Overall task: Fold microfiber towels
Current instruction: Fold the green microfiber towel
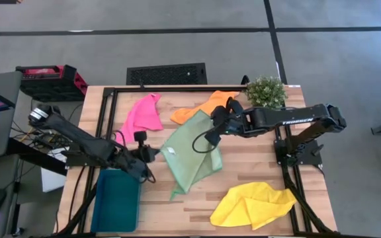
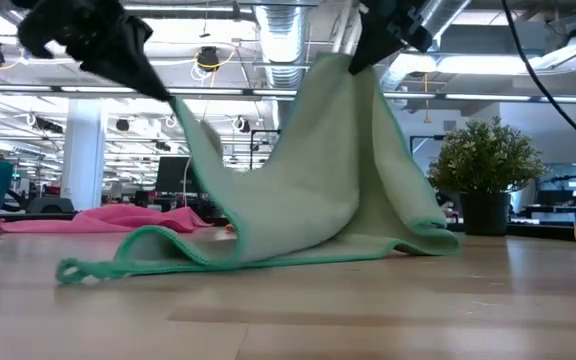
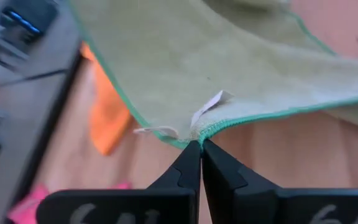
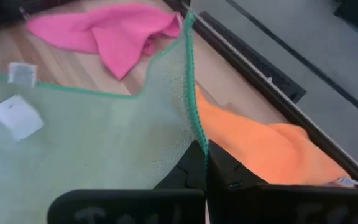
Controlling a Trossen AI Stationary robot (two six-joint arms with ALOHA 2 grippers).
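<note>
A light green towel point(image 1: 190, 152) is held up over the table's middle by both grippers; its lower part point(image 2: 268, 255) rests on the wood. My left gripper point(image 1: 156, 153) is shut on its left corner, my right gripper point(image 1: 211, 132) shut on its far corner. A pink towel point(image 1: 144, 112) lies crumpled at the far left, an orange towel point(image 1: 207, 106) at the far middle, a yellow towel point(image 1: 253, 203) near the front right. My left gripper pinches the green towel's corner point(image 3: 197, 134) by its stitched edge, next to a white label, between its two fingertips. The cloth slopes down from it to the table. My right gripper pinches a corner on the green-stitched hem point(image 4: 199, 138) between its fingertips, slanting down from the right. The towel hangs below it in folds.
A teal bin point(image 1: 116, 198) stands at the front left beside my left arm. A small potted plant point(image 1: 266, 91) sits at the far right. A black metal frame point(image 1: 104, 125) runs round the table's edges.
</note>
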